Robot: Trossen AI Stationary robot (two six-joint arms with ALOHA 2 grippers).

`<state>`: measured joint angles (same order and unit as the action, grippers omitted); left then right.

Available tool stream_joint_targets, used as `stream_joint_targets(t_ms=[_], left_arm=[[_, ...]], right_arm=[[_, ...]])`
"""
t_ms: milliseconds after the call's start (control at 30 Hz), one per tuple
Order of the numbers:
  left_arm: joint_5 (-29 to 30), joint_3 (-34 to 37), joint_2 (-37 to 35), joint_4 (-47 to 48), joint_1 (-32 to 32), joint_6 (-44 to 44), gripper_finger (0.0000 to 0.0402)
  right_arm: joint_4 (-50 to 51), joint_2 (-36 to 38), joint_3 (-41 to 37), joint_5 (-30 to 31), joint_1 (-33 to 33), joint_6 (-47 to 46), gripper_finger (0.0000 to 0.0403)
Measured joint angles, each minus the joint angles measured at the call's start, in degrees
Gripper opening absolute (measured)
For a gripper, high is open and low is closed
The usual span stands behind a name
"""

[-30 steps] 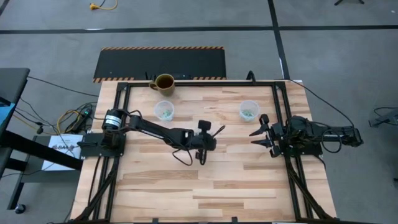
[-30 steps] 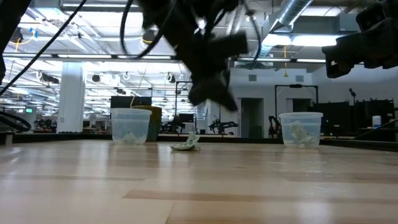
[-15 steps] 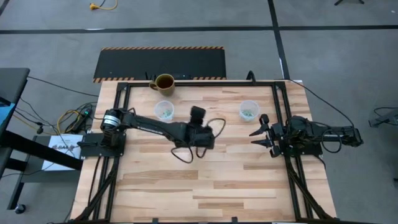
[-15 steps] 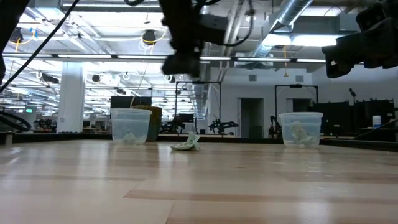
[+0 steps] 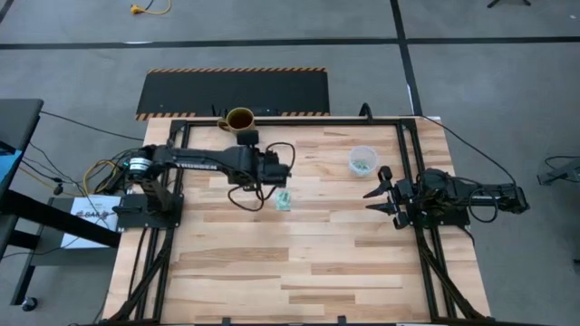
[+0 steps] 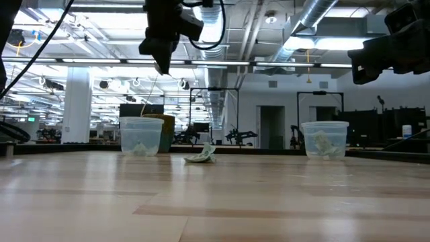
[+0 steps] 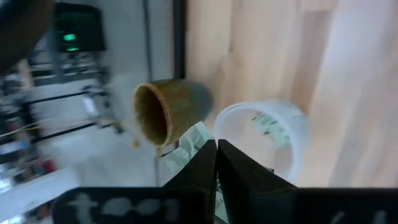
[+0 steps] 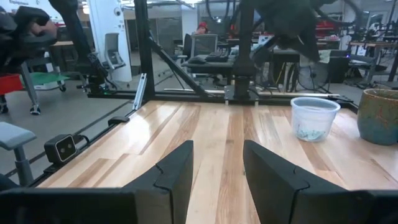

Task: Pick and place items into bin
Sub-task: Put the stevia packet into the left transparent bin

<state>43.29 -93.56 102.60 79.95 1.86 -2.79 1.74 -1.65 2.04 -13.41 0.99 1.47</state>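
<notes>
Pale wood-plank tabletop (image 5: 299, 263) with a smooth, faintly glossy finish. Two translucent plastic cups (image 6: 141, 136) (lightly frosted). A glazed brown ceramic mug (image 5: 239, 119). One crinkly wrapped piece (image 5: 284, 200), shiny like foil.

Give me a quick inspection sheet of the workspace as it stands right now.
Surface: wooden table, bare in front.
Job's things: two clear cups, left cup and right cup, both holding wrapped pieces; one loose piece on the table.
Clutter: brown mug at the back edge.
Grippers: left gripper shut on a wrapped piece above the left cup; right gripper open, waiting at the right side.
Cables: black loops on the left arm.
Surroundings: open lab hall.
</notes>
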Motion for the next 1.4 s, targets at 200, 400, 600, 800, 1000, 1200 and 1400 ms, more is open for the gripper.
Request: stream_joint_targets(t_ms=[200, 400, 600, 800, 1000, 1200, 1400], left_arm=[[-8.26, 1.67, -1.22, -5.09, 3.3, 6.66, 0.0], [-17.33, 15.39, -7.25, -16.13, 8.52, 9.82, 0.0], [-21.37, 32.6, -15.73, -30.31, 13.95, 9.8, 0.0], [-22.61, 37.75, -19.48, -35.27, 14.85, 9.29, 0.0], [-22.64, 37.75, -19.75, -38.66, 14.85, 9.75, 0.0], [-22.63, 37.75, -19.75, -41.06, 14.85, 9.65, 0.0008], [-22.62, 37.75, -19.72, -40.98, 14.85, 7.41, 0.0063]], right_arm=[[0.0, 0.0, 0.0, 0.0, -0.01, -0.02, 0.0133], [0.02, -0.01, 0.0, 0.0, 0.0, -0.02, 0.0134], [0.0, 0.0, 0.0, 0.0, 0.01, 0.0, 0.0133], [0.0, 0.0, 0.0, 0.02, 0.0, 0.01, 0.0133], [0.02, -0.02, 0.0, 0.0, 0.0, -0.01, 0.0134], [0.02, 0.0, 0.0, 0.0, 0.01, -0.02, 0.0133], [0.01, 0.0, 0.0, 0.0, 0.0, -0.01, 0.0134]])
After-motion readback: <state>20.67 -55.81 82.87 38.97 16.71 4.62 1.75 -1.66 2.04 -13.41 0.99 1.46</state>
